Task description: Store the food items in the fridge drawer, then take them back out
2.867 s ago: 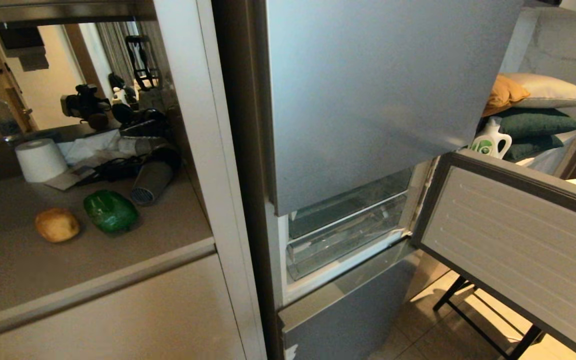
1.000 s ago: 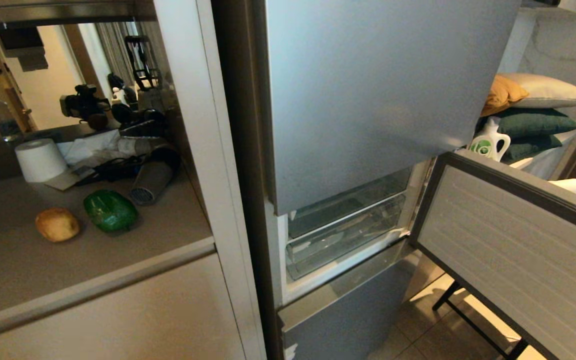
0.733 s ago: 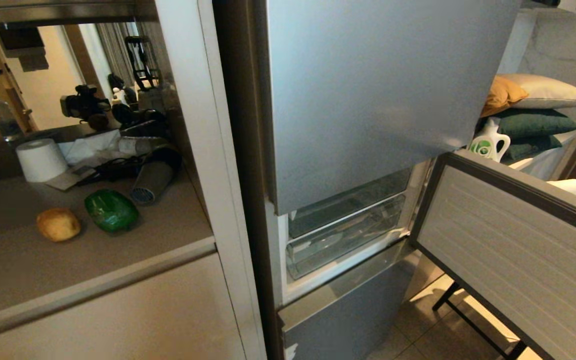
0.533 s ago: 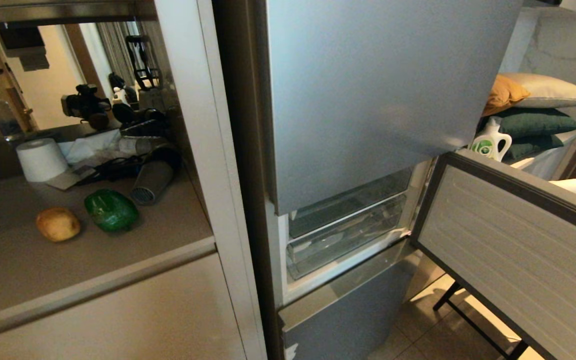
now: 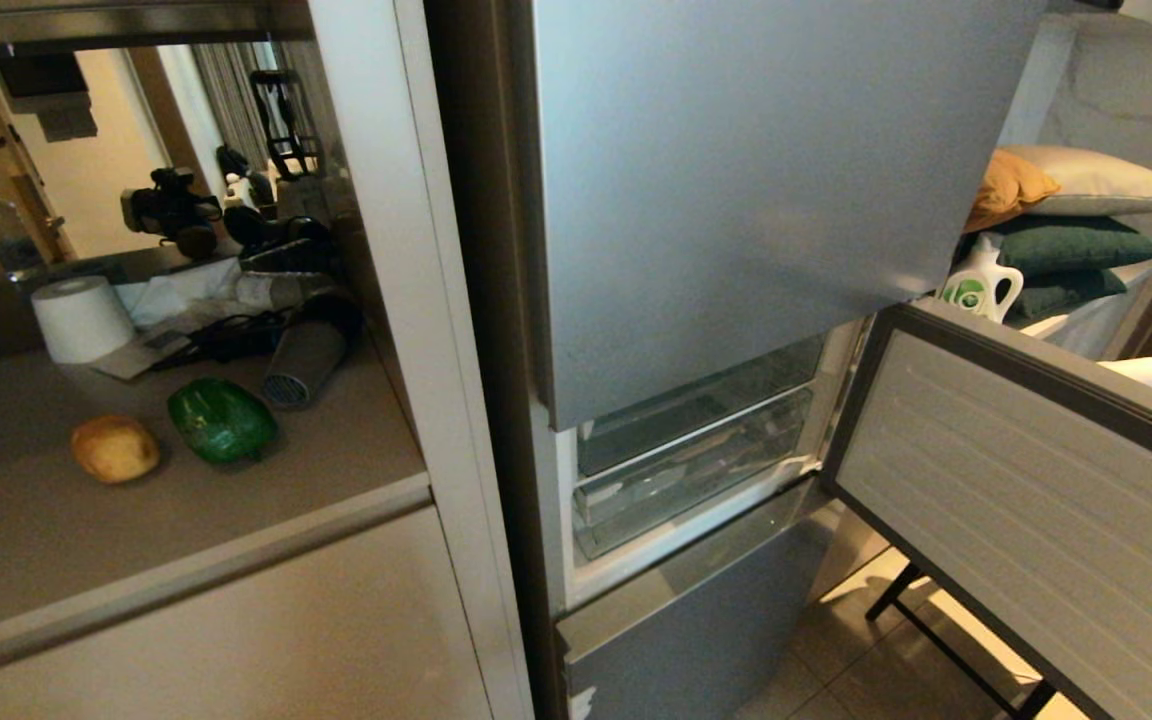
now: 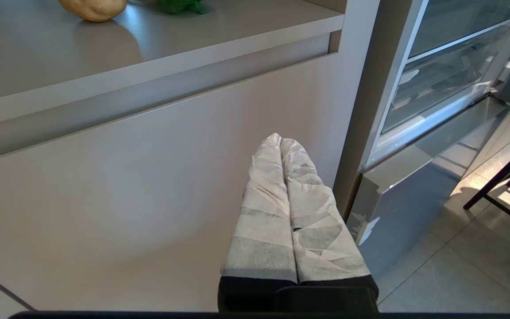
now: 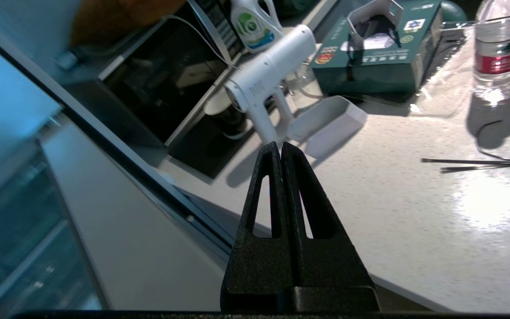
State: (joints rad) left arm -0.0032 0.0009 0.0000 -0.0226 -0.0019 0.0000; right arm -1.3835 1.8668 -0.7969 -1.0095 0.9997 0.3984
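The potato (image 5: 115,449) and bell pepper (image 5: 222,421) lie on the desk (image 5: 26,530); the right gripper (image 7: 281,147) and left gripper (image 6: 281,141) are both closed and empty.

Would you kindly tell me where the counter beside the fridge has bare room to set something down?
The counter is bare along its front edge, ahead of the potato and green pepper. Behind them it is crowded: a paper roll, a grey cylinder and tangled cables fill the back.
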